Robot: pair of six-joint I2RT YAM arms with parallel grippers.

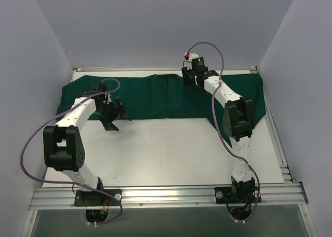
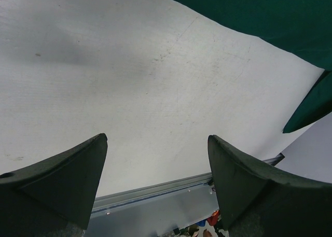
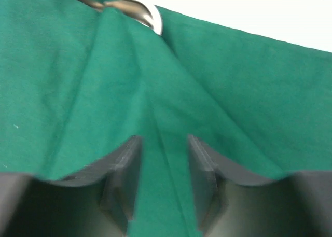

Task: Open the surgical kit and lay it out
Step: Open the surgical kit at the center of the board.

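- Drape [image 1: 155,99]: dark green cloth, spread in a long band along the far edge of the table [image 1: 171,149], reaching from the left wall side almost to the right edge. Its near hem runs uneven, and the surface is creased near the middle.
- Tray [image 3: 142,11]: only a shiny rounded steel corner shows in the right wrist view, poking out from under the drape [image 3: 249,81] at its far edge. The rest is covered by cloth.
- Left gripper [image 1: 113,115]: at the near hem of the drape, towards its left end. In the left wrist view the left gripper [image 2: 157,143] has its jaws spread wide and grasps nothing. Bare white table [image 2: 129,76] lies under them, and the drape [image 2: 259,14] sits off to the upper right, apart from the jaws.
- Right gripper [image 1: 193,77]: over the far middle of the drape, arm stretched forward. In the right wrist view the right gripper [image 3: 163,143] has its jaws parted, not clenched. A raised fold of cloth runs up between the fingers [image 3: 127,164] towards the tray corner. Whether the pads touch that fold cannot be told.
- Table: white, flat, with faint scuffs.
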